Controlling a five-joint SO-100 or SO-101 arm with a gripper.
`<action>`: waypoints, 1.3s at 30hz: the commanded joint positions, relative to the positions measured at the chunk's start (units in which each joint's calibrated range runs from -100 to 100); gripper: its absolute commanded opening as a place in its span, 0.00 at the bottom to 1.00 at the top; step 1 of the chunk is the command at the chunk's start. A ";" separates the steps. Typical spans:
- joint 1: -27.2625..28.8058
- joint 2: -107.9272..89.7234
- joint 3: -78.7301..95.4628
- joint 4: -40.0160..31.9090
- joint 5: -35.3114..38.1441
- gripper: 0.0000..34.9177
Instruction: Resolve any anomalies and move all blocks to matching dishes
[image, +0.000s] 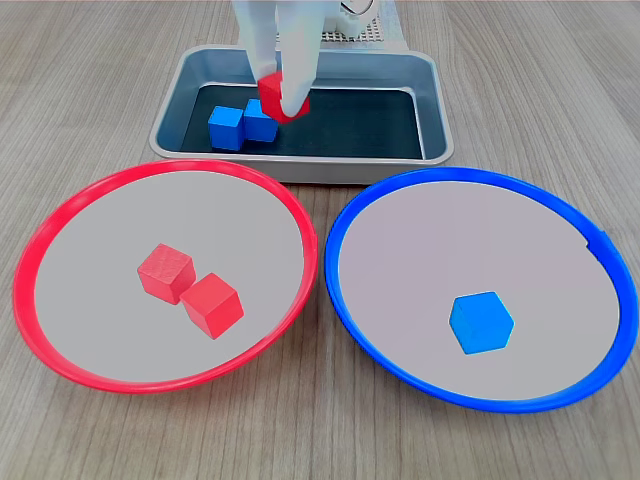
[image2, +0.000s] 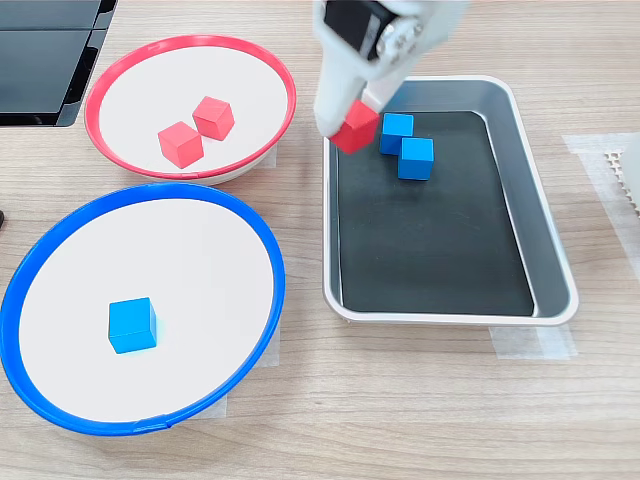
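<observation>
My white gripper is shut on a red block and holds it in the air above the grey tray. Two blue blocks lie side by side on the tray's black floor, also seen as blue blocks in the second exterior view. The red-rimmed dish holds two red blocks. The blue-rimmed dish holds one blue block.
A black device sits at the second exterior view's top left, beside the red-rimmed dish. A white perforated base stands behind the tray. Both dishes rest on a wooden tabletop.
</observation>
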 joint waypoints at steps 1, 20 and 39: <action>0.84 5.07 -15.18 0.53 -6.69 0.00; 5.92 17.01 -22.47 -6.41 -4.59 0.30; 17.03 -14.03 22.05 -7.81 -1.51 0.35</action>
